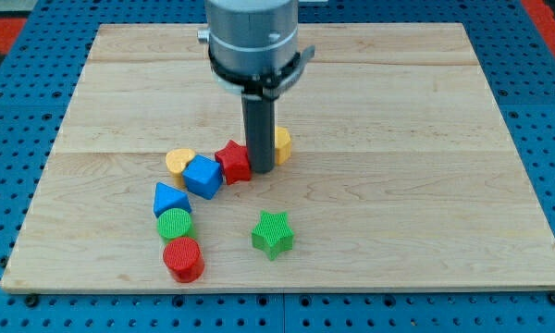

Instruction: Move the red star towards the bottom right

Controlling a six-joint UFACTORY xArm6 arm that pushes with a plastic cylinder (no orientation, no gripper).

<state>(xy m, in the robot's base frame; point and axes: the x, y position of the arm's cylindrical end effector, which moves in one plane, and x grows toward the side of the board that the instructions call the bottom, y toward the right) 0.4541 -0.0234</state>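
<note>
The red star [233, 161] lies near the middle of the wooden board [398, 111]. My tip [262, 170] rests on the board right against the star's right side. A yellow block [281, 143] sits just right of the rod, partly hidden behind it. A blue cube [203, 176] touches the star's left side. The green star [273, 233] lies below and to the right of the red star, apart from it.
A yellow heart [178, 162] sits left of the blue cube. Below it stand a blue triangle [169, 199], a green cylinder [175, 225] and a red cylinder [183, 259] in a column. The arm's grey body [253, 37] hangs over the board's top middle.
</note>
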